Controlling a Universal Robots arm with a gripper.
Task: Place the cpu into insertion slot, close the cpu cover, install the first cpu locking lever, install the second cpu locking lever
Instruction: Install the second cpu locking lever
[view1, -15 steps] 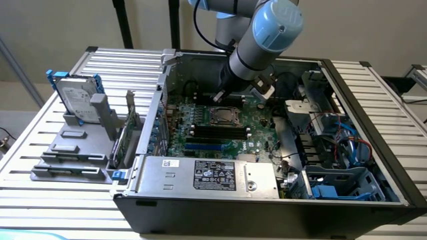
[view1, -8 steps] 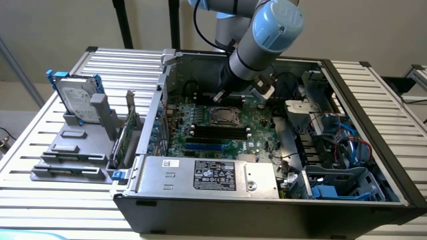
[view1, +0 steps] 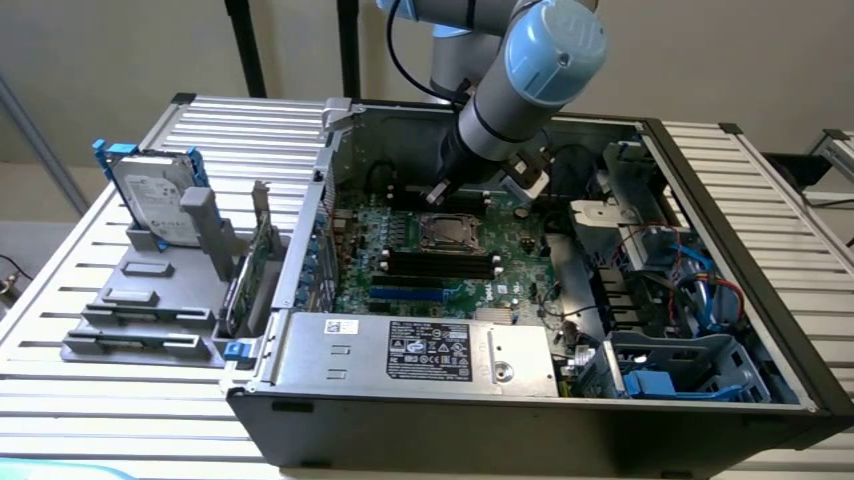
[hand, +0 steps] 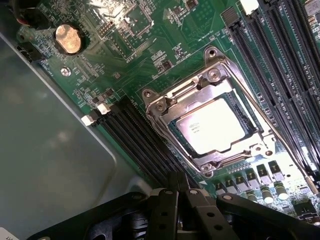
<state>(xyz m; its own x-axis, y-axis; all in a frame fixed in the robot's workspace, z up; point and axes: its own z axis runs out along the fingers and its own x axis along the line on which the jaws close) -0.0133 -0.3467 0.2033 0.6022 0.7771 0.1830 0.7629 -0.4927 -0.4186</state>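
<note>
Closest to us, our gripper (hand: 178, 181) is clenched on nothing, its black fingers (hand: 167, 210) pressed together near one edge of the cpu cover (hand: 167, 107). We see that silver frame lying flat over the cpu (hand: 215, 131), which sits in the insertion slot (hand: 176, 132). Farther out lie black memory slots (hand: 280, 75), the green motherboard (hand: 150, 45) and a coin cell (hand: 68, 39).

Showing arm (view1: 494, 110) as silver-grey cylindrical links, pale-blue round joint cap (view1: 558, 45), darker grey wrist end, thin black cable (view1: 391, 50) looping off upper section. Showing gripper (hand: 178, 180) as matte black, angular linkage bars (hand: 250, 215), small round screws (hand: 227, 197) at pivots.
</note>
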